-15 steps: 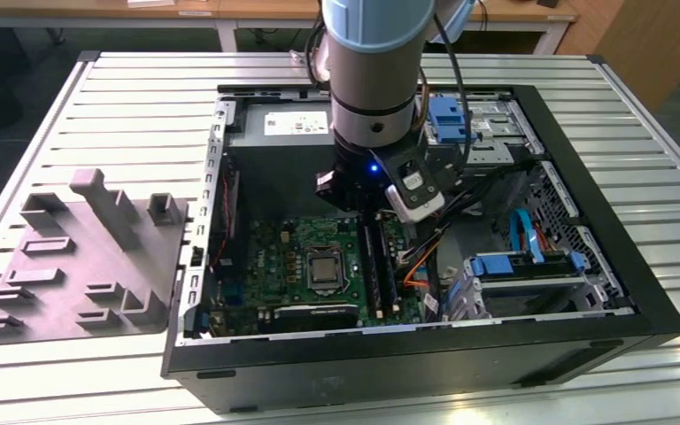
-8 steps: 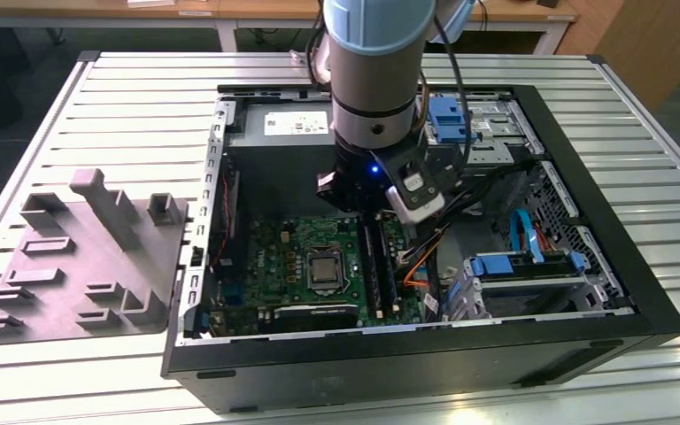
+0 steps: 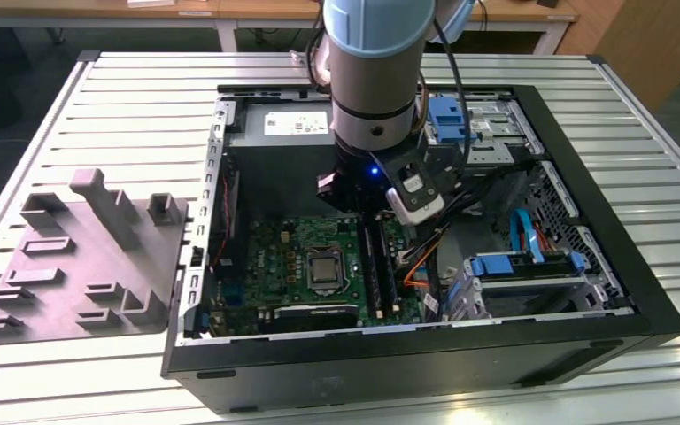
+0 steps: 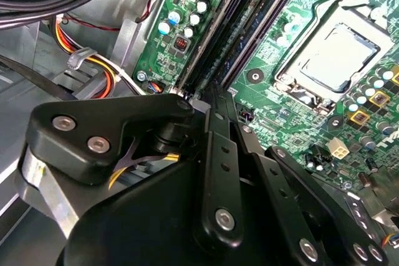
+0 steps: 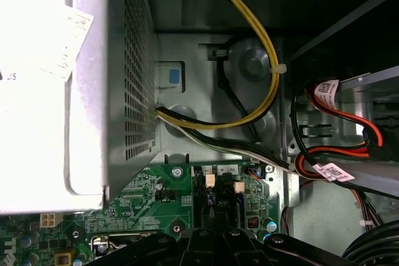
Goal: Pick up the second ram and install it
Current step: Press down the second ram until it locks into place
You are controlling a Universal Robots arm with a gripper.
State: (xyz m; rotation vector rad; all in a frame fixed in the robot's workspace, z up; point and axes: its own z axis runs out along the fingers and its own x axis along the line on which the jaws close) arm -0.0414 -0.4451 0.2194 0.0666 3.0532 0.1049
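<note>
Here, claw (image 3: 370,212) lowered inside open computer case (image 3: 600,292) on slatted table (image 3: 139,97), directly over motherboard (image 3: 305,266) memory slots (image 4: 249,17). Claw's links drawn together; grip state cannot tell. Second ram cannot be made out. Grey fixture plate (image 3: 81,257) beside case.

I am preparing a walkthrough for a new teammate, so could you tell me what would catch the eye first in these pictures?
The large silver-grey robot arm plunging into the open black computer case dominates the exterior view. Under it lies the green motherboard with its square metal processor socket and long dark memory slots. On that view's left, a grey moulded plastic fixture plate rests on the slatted white table.
</note>
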